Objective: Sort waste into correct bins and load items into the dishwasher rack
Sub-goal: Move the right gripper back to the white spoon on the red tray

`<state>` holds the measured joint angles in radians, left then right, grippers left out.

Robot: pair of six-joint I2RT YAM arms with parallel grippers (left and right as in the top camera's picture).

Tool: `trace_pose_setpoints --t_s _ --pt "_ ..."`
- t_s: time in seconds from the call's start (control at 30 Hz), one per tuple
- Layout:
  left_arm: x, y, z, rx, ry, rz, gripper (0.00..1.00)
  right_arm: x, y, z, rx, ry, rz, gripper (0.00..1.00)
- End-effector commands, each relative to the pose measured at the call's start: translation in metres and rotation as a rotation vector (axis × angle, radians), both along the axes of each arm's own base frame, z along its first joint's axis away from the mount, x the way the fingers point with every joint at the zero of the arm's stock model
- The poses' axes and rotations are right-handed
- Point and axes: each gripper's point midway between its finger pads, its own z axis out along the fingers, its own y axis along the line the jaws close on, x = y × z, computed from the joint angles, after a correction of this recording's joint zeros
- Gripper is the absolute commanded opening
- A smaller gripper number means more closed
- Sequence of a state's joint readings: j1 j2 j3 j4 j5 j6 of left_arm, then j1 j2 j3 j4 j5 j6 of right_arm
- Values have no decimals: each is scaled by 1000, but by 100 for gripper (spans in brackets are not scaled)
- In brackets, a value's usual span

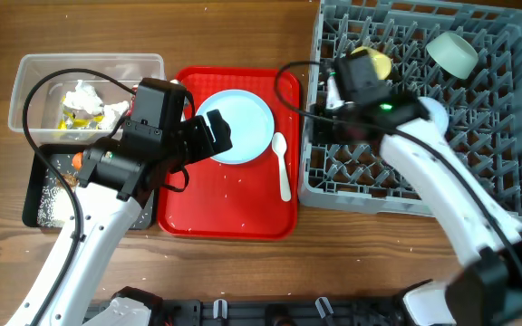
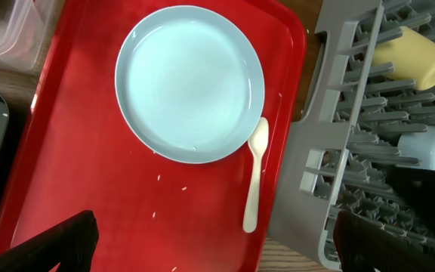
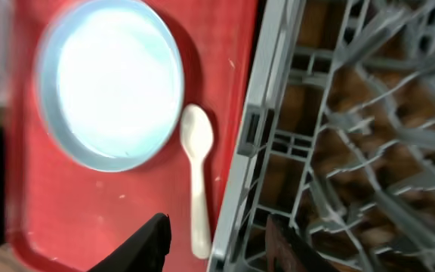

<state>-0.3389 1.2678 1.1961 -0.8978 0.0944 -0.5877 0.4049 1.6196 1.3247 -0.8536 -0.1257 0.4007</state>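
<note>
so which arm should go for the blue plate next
Left. The left gripper hangs wide open over the red tray, right at the plate. The right gripper is over the dishwasher rack edge, farther from it.

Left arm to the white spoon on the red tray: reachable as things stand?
Probably yes. The left gripper hangs open over the red tray, and the white spoon lies uncovered beside the light-blue plate. The dishwasher rack wall nearby may crowd the jaws.
</note>
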Motion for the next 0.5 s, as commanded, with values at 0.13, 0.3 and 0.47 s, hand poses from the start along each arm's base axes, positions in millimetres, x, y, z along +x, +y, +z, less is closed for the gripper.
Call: trace_pose_setpoints --t_s 0.13,0.3,0.47 --pt "3 2 3 10 -15 1 100 3 -3 -62 -118 128 -47 40" --pt "3 2 3 10 -15 1 100 2 -3 -63 -122 134 -46 29" --pt "3 2 3 10 -15 1 100 -4 -6 -64 -135 157 -42 17"
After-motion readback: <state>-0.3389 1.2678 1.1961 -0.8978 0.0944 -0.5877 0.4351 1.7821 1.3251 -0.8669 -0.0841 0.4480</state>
